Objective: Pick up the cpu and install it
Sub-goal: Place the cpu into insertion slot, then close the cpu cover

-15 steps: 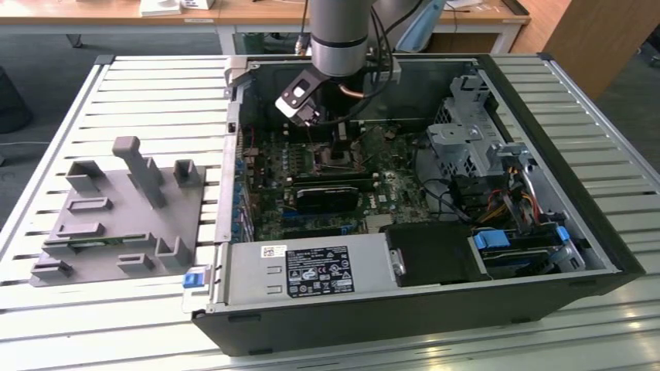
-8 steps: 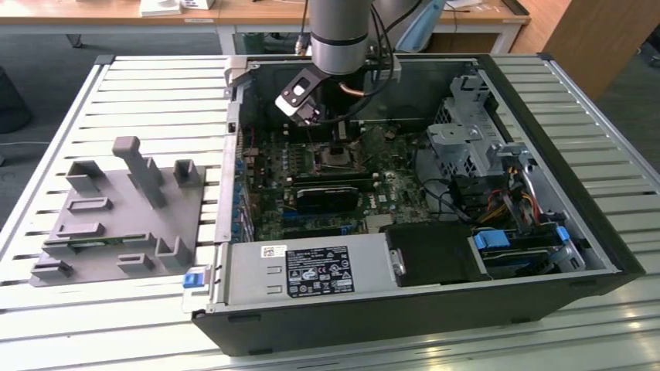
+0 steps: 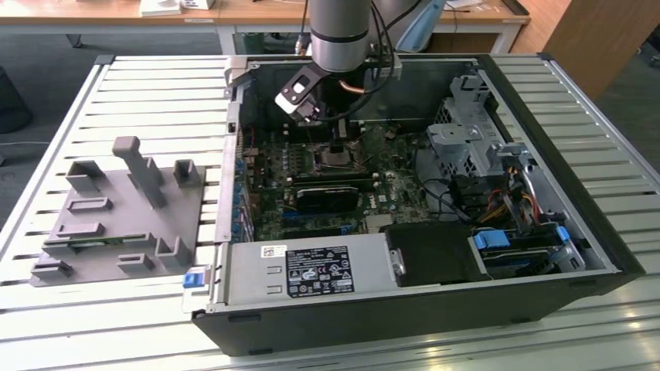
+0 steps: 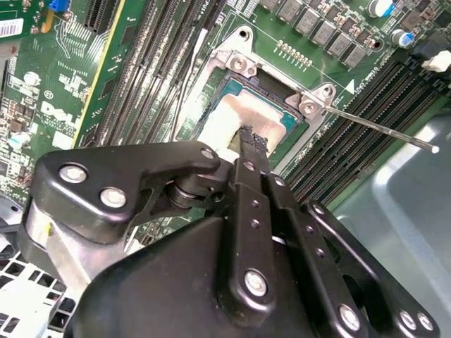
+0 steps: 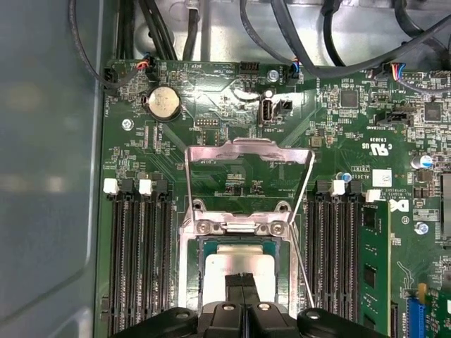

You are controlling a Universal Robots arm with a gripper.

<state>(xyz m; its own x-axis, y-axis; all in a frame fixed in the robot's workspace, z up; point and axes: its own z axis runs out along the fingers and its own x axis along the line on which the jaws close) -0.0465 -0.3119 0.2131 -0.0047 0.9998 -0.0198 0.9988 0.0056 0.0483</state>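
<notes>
Hanging over what is the gripper [image 3: 338, 137]?

It is reaching down into the open case [image 3: 413, 317], right over the socket [image 5: 189, 274] on the board [image 5: 211, 91].

And the fingers [image 5: 235, 290], how are they standing?

They are pressing together side by side, clenched, with nothing between them in the first wrist view. Their tips are sitting over the middle of the cpu [image 5: 220, 271].

Are they touching it?

That is not showing. The tips are lying right at its silvery top, touching or just above.

Where is the cpu lying?

It is lying flat inside the socket with its metal top facing up, as both wrist views are showing. The hinged plate [image 5: 248, 149] is standing open, raised off the socket. The thin lever [image 4: 380, 128] is sticking out free beside it.

What is sitting around it?

Dark slots [image 5: 134, 260] are running along both sides of the socket, and a green stick [image 5: 373, 260] is sitting in one of them. In the exterior view the grey tray [image 3: 103, 232] is lying on the slatted table [image 3: 154, 85], at the exterior view's left of the case, well apart from the gripper.
</notes>
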